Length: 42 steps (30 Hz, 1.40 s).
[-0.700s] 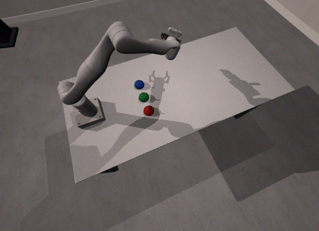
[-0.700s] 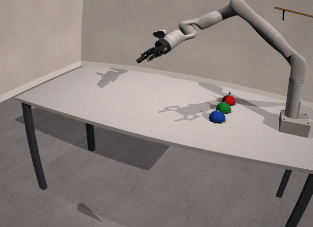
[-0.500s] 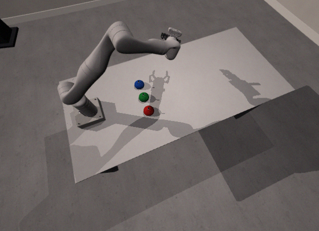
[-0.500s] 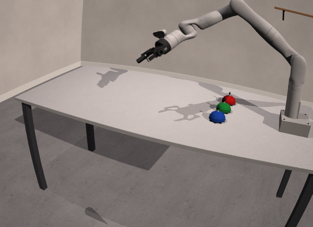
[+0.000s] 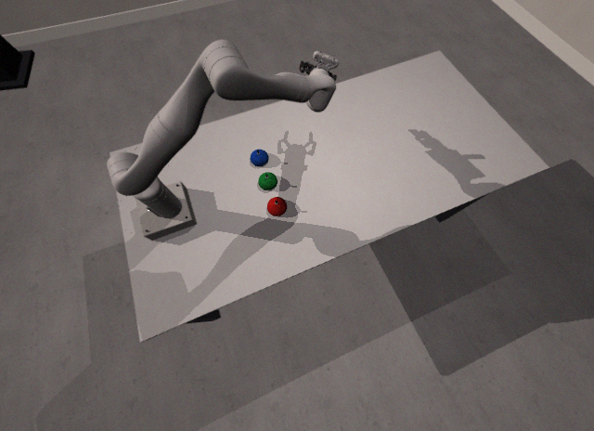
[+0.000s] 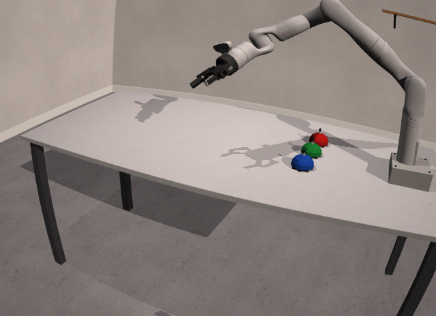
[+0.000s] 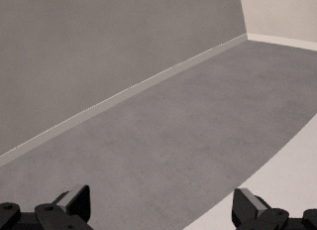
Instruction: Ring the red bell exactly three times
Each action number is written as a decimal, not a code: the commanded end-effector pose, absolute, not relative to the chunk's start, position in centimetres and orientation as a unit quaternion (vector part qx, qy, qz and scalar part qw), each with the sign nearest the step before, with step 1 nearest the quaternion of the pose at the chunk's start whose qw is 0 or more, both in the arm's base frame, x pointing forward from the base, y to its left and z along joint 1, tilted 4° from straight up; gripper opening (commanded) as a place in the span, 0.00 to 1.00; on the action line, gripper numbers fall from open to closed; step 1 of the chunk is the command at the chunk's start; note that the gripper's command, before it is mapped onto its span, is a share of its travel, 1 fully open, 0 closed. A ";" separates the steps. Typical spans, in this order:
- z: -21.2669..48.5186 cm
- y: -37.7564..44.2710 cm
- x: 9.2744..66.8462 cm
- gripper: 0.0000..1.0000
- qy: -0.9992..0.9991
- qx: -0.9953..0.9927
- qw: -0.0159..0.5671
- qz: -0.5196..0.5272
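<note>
Three dome bells stand in a row on the white table [image 5: 432,129] [image 6: 140,140] near the robot base. The red bell [image 5: 277,206] [image 6: 319,139] is at one end, the green bell [image 5: 267,180] [image 6: 311,150] is in the middle, and the blue bell [image 5: 259,157] [image 6: 302,162] is at the other end. My gripper [image 5: 303,66] [image 6: 201,82] [image 7: 161,203] is open and empty. It hangs high in the air, far from the bells, and points out over the table's far side. The wrist view shows only floor, wall and a table corner [image 7: 291,177]; no bell is in it.
The robot base [image 5: 167,220] [image 6: 410,174] is bolted to the table close to the bells. A wooden bar [image 6: 408,16] hangs high on the wall behind the arm. A dark object [image 5: 11,64] stands on the floor beyond the table.
</note>
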State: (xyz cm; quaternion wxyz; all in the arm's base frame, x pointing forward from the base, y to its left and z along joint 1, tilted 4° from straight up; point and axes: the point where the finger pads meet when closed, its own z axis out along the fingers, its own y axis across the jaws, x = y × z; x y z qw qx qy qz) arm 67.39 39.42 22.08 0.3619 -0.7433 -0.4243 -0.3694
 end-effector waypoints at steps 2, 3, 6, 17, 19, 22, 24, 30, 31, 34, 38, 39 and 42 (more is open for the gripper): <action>21.8 38.8 67.3 1.00 -0.434 -0.744 0.349 -0.369; 21.6 38.6 67.2 1.00 -0.437 -0.745 0.345 -0.368; 20.8 37.6 66.7 1.00 -0.450 -0.748 0.329 -0.361; 16.1 29.8 63.5 1.00 -0.529 -0.758 0.225 -0.307; 15.0 27.0 62.4 1.00 -0.552 -0.758 0.194 -0.287; 13.5 22.4 60.3 1.00 -0.588 -0.754 0.147 -0.253; 12.6 19.1 58.7 1.00 -0.611 -0.750 0.116 -0.227; 11.5 12.2 55.2 1.00 -0.653 -0.735 0.062 -0.172; 11.3 10.9 54.2 1.00 -0.664 -0.729 0.052 -0.159; 11.1 6.0 51.4 1.00 -0.688 -0.715 0.020 -0.118; 11.1 1.3 47.7 1.00 -0.718 -0.692 -0.006 -0.071; 11.1 0.2 46.8 1.00 -0.724 -0.687 -0.011 -0.061; 11.3 -2.4 44.6 1.00 -0.733 -0.679 -0.022 -0.036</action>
